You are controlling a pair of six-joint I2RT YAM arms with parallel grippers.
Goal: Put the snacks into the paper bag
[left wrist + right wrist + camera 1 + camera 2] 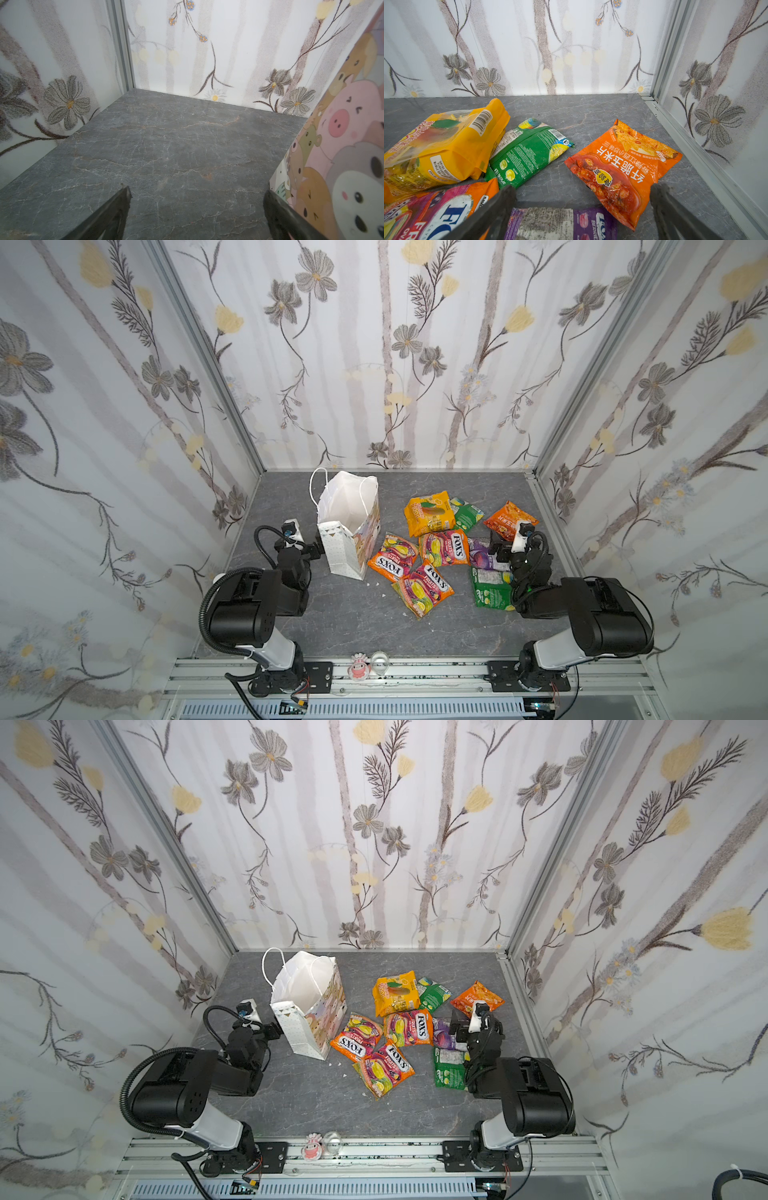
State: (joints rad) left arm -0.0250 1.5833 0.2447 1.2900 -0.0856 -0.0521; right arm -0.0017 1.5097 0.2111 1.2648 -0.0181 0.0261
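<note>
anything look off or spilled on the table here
Small white scraps lie on the table by the base of the paper bag, beside the FOX'S packets; they are too small to tell what they are. A pink figurine and a clear cup sit on the front rail, off the table.

- The tabletop [353, 622] is a dark grey, stone-look slab with pale veins, under soft, even light.
- At 12 o'clock the back wall [374, 364] is papered white, with grey-brown stripes, grey blossoms and pale yellow tulips.
- The left wall [83, 448] at 9 o'clock and the right wall [685, 448] at 3 o'clock wear the same paper.
- Aluminium posts [203, 352] climb the far corners at about 11 and 1 o'clock.
- At 6 o'clock an aluminium rail [415, 676] edges the tabletop. A small pink figurine [358, 670] and a clear cup [379, 662] sit on it, side by side.
</note>
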